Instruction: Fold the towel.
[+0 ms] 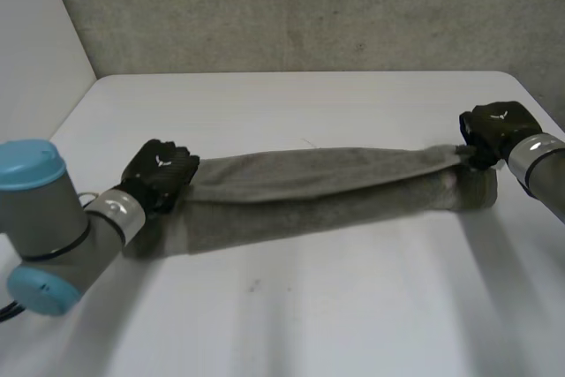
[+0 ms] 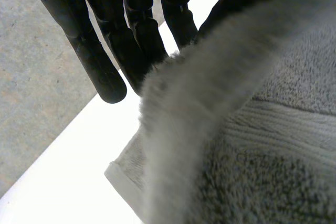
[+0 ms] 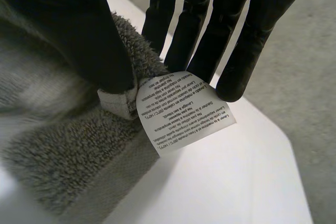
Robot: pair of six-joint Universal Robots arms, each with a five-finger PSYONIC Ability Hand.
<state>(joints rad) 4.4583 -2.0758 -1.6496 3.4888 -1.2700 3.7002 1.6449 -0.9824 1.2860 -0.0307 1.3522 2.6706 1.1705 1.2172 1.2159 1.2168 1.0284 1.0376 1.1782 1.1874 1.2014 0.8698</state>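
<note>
Big white worktop (image 1: 309, 324) below, and strung across it the grey towel (image 1: 318, 187), one long narrow band running from hand to hand. Its upper layer hangs taut between the two hands, lifted a little, and the lower layer lies on the worktop under it.

At one end the left hand (image 1: 161, 172) has it: the towel's edge passes between the thumb and the straight fingers (image 2: 136, 30), a pinch, with a hemmed corner lying on the worktop below the fingertips. At the other end the right hand (image 1: 496, 127) has its thumb clamped on the towel's corner against the fingers (image 3: 247, 35).

To land this fold cleanly, I'd say both hands should travel together at one height and pace, with enough tension that the middle doesn't sag. The held edge should go down square on the lying edge, corners matched, before either hand lets go. The right hand's pinch sits at the very tip of the corner, so a hard pull could slip it.

Now the writing: a white care label (image 3: 184, 109) hangs from that corner just under the right thumb, at the fingertips. It carries several lines of small black print, likely washing instructions, too small to read with confidence. No brand name to be made out
</note>
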